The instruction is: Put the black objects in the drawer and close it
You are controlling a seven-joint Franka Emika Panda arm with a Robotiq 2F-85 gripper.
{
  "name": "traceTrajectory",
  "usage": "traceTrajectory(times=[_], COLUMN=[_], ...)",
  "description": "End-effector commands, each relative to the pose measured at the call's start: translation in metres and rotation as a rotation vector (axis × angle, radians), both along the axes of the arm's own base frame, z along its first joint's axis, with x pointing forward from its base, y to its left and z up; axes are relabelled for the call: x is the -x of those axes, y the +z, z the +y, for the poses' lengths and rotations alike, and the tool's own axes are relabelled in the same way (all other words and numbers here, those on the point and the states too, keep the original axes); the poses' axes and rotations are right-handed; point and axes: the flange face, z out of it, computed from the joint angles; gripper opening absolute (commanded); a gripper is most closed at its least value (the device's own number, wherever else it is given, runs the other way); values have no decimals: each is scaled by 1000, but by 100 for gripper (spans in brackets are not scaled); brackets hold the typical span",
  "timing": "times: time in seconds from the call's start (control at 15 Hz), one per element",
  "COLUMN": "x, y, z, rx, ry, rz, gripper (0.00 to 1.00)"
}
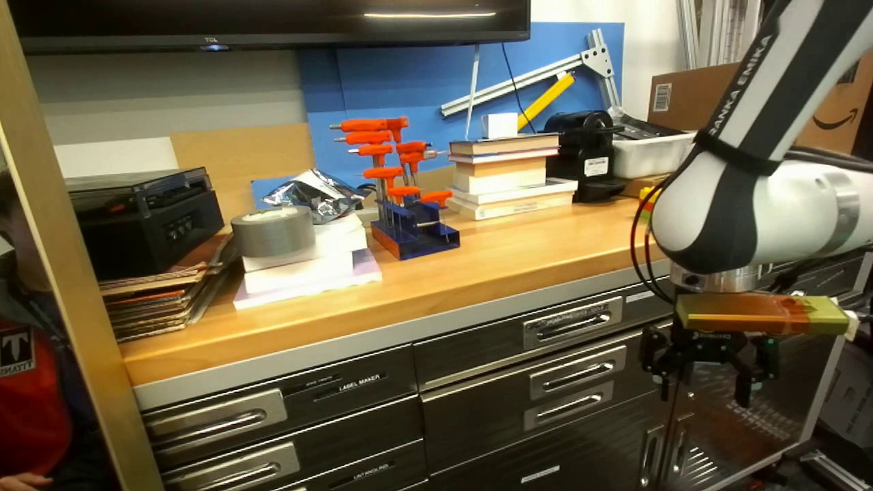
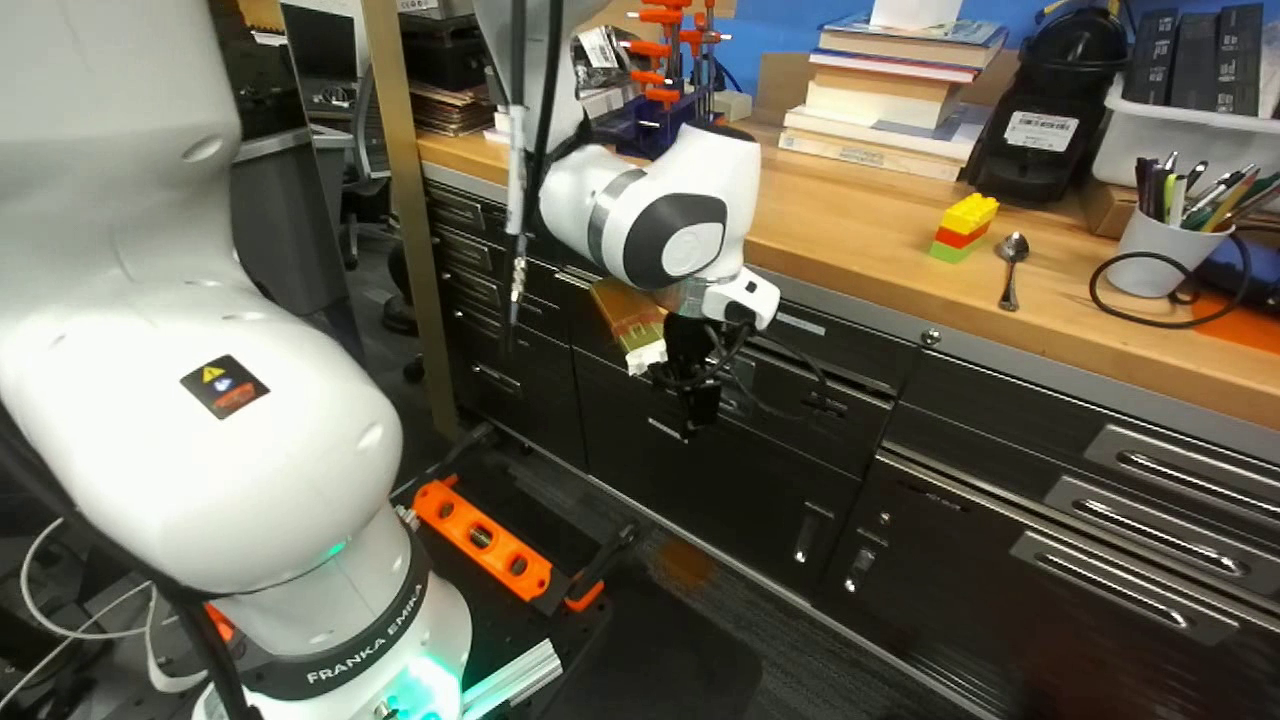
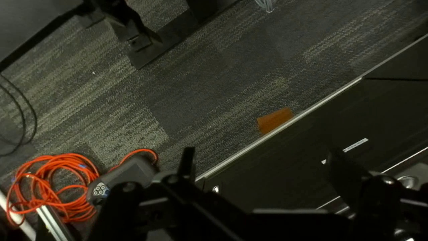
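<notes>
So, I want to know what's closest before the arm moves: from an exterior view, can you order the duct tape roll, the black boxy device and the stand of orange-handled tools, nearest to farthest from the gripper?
1. Tool stand: left of the gripper in an exterior view.
2. Duct tape roll: farther left.
3. Black boxy device: leftmost of the three.

The wrist view's bottom edge cuts off the tool (image 3: 261, 159).

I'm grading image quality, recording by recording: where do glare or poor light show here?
A bright streak reflects in the TV in an exterior view; the base light flares green in an exterior view; handles glint in both exterior views; the wrist view is dim, the hand nearly a silhouette.
</notes>
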Motion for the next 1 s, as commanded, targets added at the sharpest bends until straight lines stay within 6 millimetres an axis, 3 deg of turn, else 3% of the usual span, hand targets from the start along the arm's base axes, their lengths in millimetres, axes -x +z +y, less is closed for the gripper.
traceTrajectory(times=[0.0, 0.07, 0.13, 0.4, 0.47, 0.6, 0.8, 0.87, 0.93], x=[29, 34, 9, 15, 38, 39, 74, 94, 108], y=[54, 65, 93, 161, 160, 202, 240, 239, 250], z=[9, 11, 10, 9, 10, 4, -3, -4, -6], rx=[-1, -6, -18, -51, -50, -46, -34, -31, -32], ry=[107, 125, 138, 178, 181, 194, 196, 197, 197], rz=[-113, -129, -146, -210, -221, -204, -134, -116, -99], gripper=[100, 100, 100, 100, 100, 100, 100, 100, 100])
